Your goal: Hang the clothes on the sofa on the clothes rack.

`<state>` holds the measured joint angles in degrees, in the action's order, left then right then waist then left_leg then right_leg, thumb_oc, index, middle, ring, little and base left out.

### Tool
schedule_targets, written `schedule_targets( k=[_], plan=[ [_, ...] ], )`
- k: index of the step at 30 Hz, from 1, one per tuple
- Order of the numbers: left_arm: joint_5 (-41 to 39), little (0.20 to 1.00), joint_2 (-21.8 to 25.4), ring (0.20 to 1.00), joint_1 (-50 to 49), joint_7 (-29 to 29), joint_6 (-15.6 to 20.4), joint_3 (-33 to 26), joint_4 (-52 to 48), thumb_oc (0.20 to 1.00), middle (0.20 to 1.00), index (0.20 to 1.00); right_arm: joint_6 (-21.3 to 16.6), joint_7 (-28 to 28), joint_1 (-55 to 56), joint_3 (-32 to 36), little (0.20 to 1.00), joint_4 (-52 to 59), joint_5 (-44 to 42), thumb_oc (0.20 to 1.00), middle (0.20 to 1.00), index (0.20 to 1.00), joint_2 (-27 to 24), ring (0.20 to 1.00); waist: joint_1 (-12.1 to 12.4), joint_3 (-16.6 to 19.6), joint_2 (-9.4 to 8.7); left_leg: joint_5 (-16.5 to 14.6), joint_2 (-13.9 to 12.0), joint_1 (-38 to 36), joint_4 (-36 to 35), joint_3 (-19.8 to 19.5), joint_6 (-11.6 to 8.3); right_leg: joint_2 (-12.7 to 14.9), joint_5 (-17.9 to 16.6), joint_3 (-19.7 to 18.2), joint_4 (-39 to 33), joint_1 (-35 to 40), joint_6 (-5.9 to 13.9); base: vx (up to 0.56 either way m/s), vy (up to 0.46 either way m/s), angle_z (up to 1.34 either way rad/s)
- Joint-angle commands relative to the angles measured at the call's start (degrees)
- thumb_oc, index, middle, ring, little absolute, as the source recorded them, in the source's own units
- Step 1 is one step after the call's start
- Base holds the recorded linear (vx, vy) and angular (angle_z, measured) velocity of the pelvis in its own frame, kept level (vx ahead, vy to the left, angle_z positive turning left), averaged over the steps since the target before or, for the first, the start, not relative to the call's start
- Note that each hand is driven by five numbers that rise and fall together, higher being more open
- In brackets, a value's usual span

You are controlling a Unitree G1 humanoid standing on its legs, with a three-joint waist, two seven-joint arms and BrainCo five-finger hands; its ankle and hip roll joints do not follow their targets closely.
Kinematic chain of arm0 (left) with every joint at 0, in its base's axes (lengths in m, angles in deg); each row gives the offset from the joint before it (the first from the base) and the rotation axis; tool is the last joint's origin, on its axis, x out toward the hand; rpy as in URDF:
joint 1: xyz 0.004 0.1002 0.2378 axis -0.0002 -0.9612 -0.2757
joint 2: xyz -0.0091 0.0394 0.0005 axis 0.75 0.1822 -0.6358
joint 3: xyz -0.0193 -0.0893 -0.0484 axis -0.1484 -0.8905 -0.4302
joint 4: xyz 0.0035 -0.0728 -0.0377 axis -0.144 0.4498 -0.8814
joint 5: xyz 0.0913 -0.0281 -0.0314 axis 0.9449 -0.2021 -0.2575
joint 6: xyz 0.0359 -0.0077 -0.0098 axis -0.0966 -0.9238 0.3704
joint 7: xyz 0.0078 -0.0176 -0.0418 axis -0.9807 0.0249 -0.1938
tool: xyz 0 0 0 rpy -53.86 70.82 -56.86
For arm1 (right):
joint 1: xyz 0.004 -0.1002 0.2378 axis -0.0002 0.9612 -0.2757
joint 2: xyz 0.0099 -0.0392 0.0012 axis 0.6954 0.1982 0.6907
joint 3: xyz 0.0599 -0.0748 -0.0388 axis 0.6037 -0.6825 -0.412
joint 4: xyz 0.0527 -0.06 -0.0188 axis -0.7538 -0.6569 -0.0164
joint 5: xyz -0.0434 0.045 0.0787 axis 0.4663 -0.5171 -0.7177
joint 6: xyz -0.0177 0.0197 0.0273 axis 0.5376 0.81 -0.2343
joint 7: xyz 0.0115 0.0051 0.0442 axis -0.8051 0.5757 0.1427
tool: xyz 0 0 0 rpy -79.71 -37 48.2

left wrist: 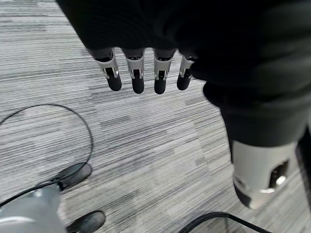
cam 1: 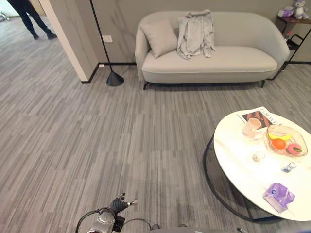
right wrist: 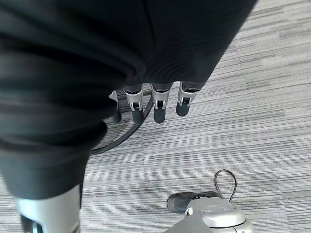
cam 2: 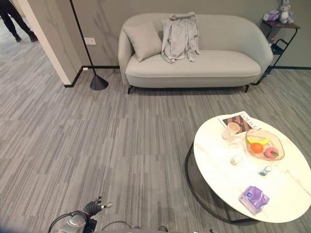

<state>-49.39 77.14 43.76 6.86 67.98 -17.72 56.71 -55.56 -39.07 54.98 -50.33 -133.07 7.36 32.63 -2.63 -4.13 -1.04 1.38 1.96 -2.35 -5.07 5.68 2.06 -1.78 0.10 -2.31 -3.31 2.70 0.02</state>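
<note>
Grey garment [cam 1: 195, 34] draped over the sofa [cam 1: 243, 60] back, beside the cushion [cam 1: 159, 38]. Left hand [left wrist: 146, 73] and right hand [right wrist: 155, 102] hang relaxed and empty. Approach squarely; gather cloth near the collar.

A home living room: a pale grey upholstered curved sofa [cam 1: 214, 53] with a matching square cushion [cam 1: 159, 38] stands against a grey wall, beside a black floor lamp with a cone base [cam 1: 114, 77]. Grey striped plank flooring [cam 1: 97, 141] runs throughout. A round white marble-look coffee surface [cam 2: 252, 170] carries a glass bowl of fruit [cam 2: 264, 144], a cup [cam 2: 233, 128] and a magazine [cam 2: 238, 120].
</note>
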Motion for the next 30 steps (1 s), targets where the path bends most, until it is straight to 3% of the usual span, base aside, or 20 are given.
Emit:
schedule_targets(
  k=[1, 20, 30],
  plan=[
    [-1.7, 1.000, 1.2, 1.000, 2.8, 0.5, 1.5, -0.7, -0.6, 1.000, 1.000, 1.000, -1.5, 0.1, -1.4, -1.7, 1.000, 1.7, -0.5, 1.000, 1.000, 1.000, -1.3, 1.000, 0.2, 0.3, -0.09, -5.4, -1.0, -3.8, 0.1, 1.0, -3.24, 2.0, 0.3, -4.7, -0.6, 0.1, 6.39, 0.00, 0.000, 0.00],
    [-3.1, 1.000, 0.7, 1.000, 1.7, 0.7, 1.3, -1.0, -1.5, 1.000, 1.000, 1.000, -1.5, -0.1, -0.2, -1.1, 1.000, 5.8, -0.1, 1.000, 1.000, 1.000, -2.2, 1.000, 0.5, 0.3, -0.54, -5.7, -1.7, -5.0, 0.1, 0.9, -3.64, 1.5, 0.9, -4.6, -0.6, 1.0, 5.94, 0.01, -0.024, -0.02],
    [-9.0, 1.000, -0.4, 1.000, -0.4, 0.9, 0.6, -2.6, -3.3, 1.000, 1.000, 1.000, -1.8, -0.1, 0.4, -1.4, 1.000, 7.1, -1.0, 1.000, 1.000, 1.000, -1.2, 1.000, 1.1, -0.4, -0.79, -5.1, -3.1, -5.9, 0.1, 0.9, -4.46, -0.1, 2.3, -4.6, 1.6, 0.3, 4.71, 0.02, -0.062, -0.04]
  ],
)
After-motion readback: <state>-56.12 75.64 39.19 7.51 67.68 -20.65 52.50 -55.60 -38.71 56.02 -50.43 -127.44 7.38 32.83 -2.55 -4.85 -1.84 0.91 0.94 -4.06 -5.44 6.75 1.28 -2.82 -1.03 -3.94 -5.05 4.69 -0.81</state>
